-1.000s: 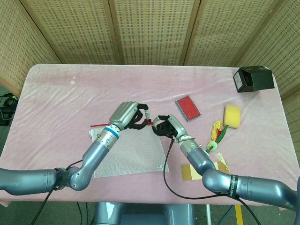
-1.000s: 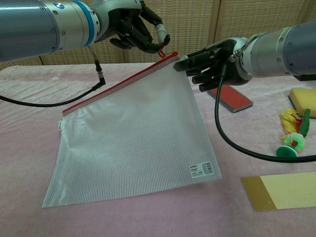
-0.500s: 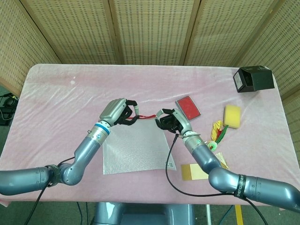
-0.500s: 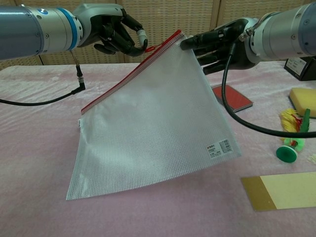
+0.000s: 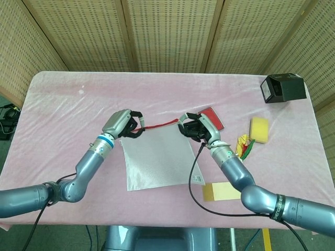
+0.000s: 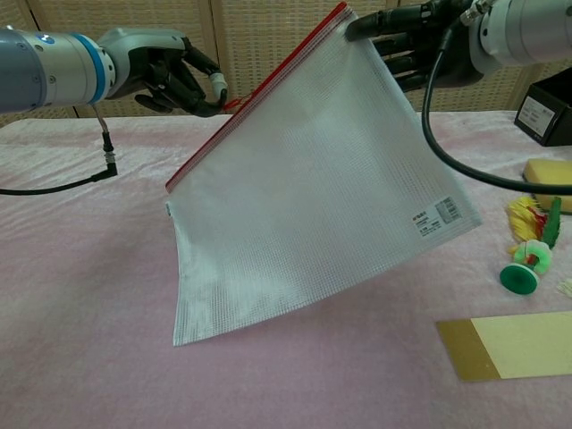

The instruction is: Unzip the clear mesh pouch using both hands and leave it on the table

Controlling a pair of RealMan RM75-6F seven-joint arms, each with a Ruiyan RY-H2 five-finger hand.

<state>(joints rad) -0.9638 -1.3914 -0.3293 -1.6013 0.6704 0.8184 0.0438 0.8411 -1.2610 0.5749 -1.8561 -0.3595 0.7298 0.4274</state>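
The clear mesh pouch (image 5: 157,159) (image 6: 313,188) with a red zipper edge (image 6: 268,85) hangs tilted above the pink tablecloth, its lower left corner down near the cloth. My right hand (image 5: 196,127) (image 6: 411,40) grips the pouch's raised top corner at the zipper's end. My left hand (image 5: 121,124) (image 6: 170,76) is to the left of it, fingers curled, pinching the small red zipper pull (image 6: 231,103) partway down the zipper line. The pouch looks empty, with a small label (image 6: 435,214) near its right corner.
To the right lie a red flat case (image 5: 214,115), a yellow sponge (image 5: 259,129) (image 6: 547,172), a shuttlecock toy (image 5: 242,149) (image 6: 529,259) and a tan card (image 5: 222,191) (image 6: 509,347). A black box (image 5: 282,88) (image 6: 547,112) stands far right. Wicker screens close the back.
Both hands have moved apart and the right one has risen, lifting the pouch's corner. The left hand has drawn the zipper pull leftward along the red edge.
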